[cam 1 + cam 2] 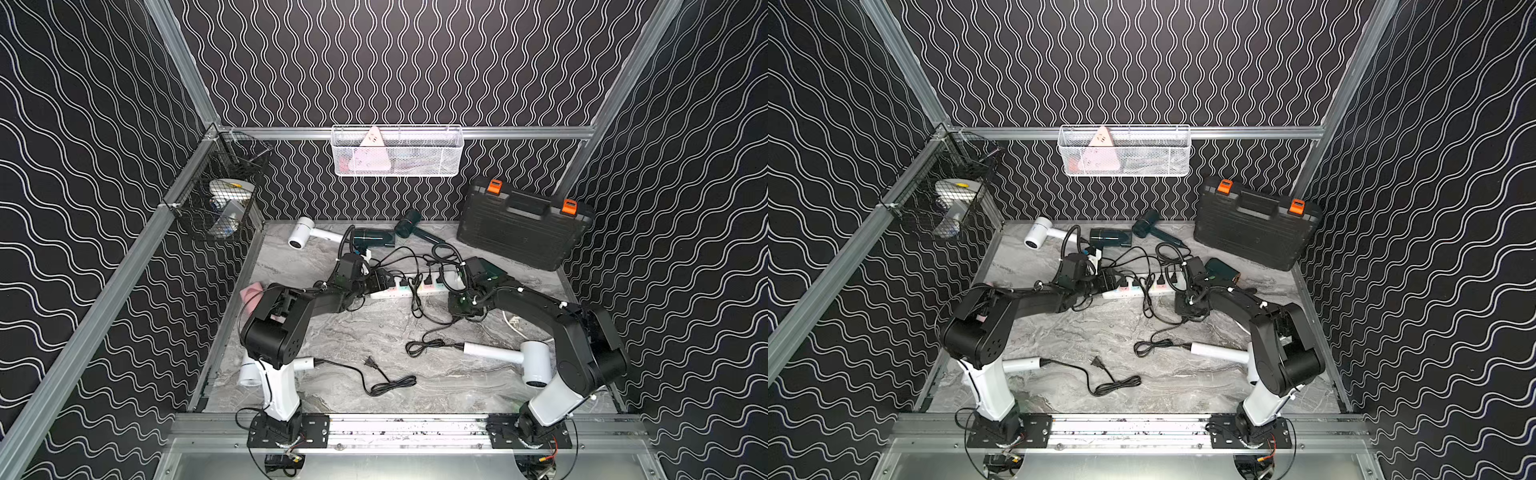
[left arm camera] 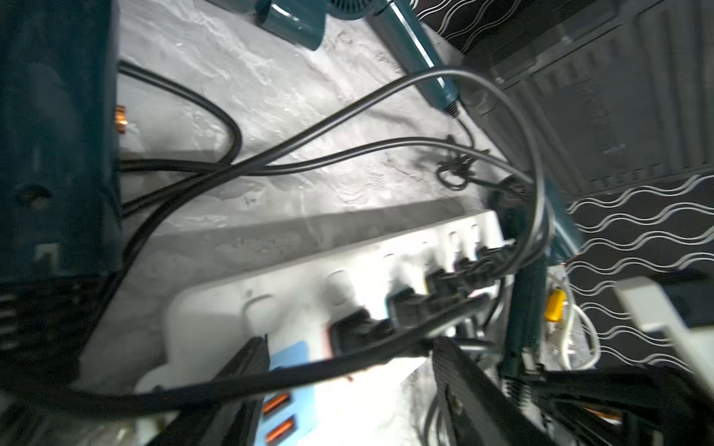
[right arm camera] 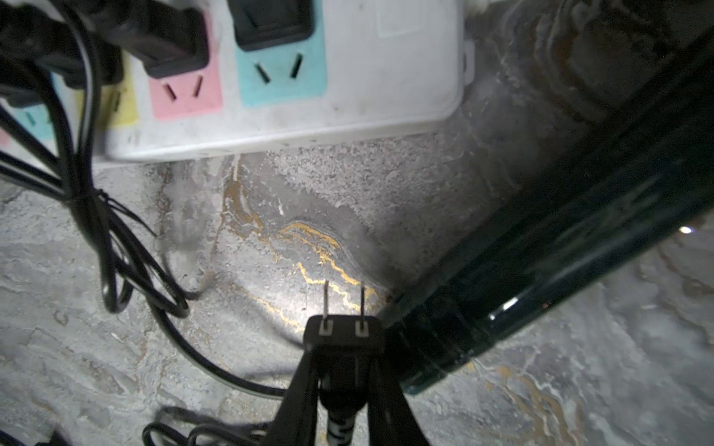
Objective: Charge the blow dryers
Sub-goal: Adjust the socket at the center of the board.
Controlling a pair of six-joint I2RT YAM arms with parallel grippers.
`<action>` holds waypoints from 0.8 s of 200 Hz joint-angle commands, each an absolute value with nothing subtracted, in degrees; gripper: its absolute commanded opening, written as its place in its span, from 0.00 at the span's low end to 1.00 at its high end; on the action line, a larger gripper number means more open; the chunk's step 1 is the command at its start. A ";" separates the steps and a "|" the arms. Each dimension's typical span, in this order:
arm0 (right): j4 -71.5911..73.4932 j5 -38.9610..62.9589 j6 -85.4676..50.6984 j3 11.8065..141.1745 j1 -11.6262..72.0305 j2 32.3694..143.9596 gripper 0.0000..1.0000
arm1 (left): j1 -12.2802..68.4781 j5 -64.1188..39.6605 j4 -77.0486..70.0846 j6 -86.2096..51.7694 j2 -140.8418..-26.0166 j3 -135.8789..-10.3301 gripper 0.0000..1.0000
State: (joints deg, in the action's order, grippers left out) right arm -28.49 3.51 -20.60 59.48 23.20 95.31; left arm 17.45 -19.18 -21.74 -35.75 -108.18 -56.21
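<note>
Several blow dryers lie around a white power strip (image 1: 411,286): a white one (image 1: 305,235) and dark green ones (image 1: 374,239) (image 1: 415,226) at the back, a white one (image 1: 515,357) at the front right, and a pink one (image 1: 251,293) behind the left arm. Several black plugs sit in the strip (image 2: 386,316). My left gripper (image 2: 347,386) hovers open over the strip's left end, with a cord crossing between its jaws. My right gripper (image 3: 344,370) is shut on a black plug (image 3: 344,336) whose prongs point at the strip's right end (image 3: 386,77), beside a dark green dryer handle (image 3: 560,251).
A black toolcase (image 1: 523,228) with orange latches leans at the back right. A white wire basket (image 1: 397,151) hangs on the back wall and a black mesh basket (image 1: 224,195) on the left rail. A loose plug (image 1: 371,362) and coiled cord lie at the front.
</note>
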 commanded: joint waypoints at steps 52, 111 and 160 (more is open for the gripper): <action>-29.61 3.52 -21.31 59.24 23.11 93.97 0.00 | 15.79 -16.39 -19.72 -26.91 -108.20 -58.05 0.75; -30.48 3.68 -21.18 58.80 23.07 92.47 0.00 | 10.67 -31.25 -25.01 -25.60 -114.59 -63.15 0.78; -30.76 3.77 -21.09 59.06 23.09 92.45 0.00 | 10.58 -37.89 -27.30 -26.67 -118.54 -64.62 0.77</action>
State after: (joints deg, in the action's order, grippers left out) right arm -29.36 3.77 -20.58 58.92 23.14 92.66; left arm 10.74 -32.91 -25.12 -26.89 -117.47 -64.18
